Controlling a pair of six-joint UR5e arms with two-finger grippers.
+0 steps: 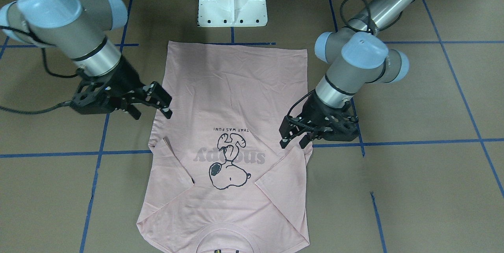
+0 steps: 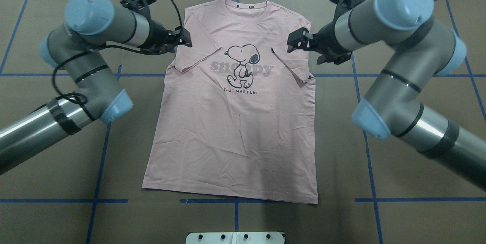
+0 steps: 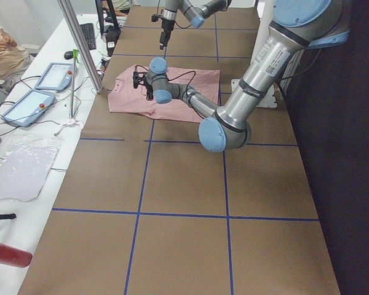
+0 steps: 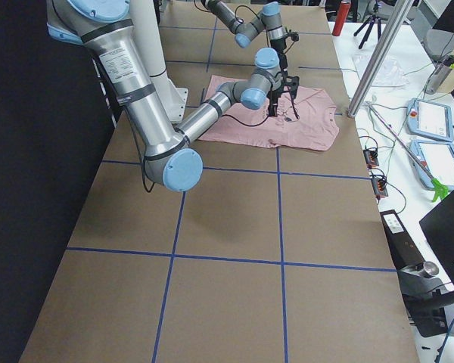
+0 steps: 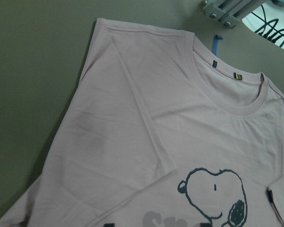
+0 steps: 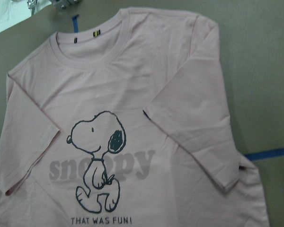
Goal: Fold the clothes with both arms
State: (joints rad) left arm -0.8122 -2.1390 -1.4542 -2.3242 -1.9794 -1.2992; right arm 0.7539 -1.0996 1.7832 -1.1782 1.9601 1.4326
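While T-shirt (image 2: 235, 122) lies flat | both jaws spread, empty; at its side edges

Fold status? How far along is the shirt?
Done: T-shirt lies flat, print up, with both sleeves folded in onto the chest.
In hand: nothing gripped. The left gripper and right gripper are open, one at each sleeve.
Left: the body folds. The hem is not yet brought up.
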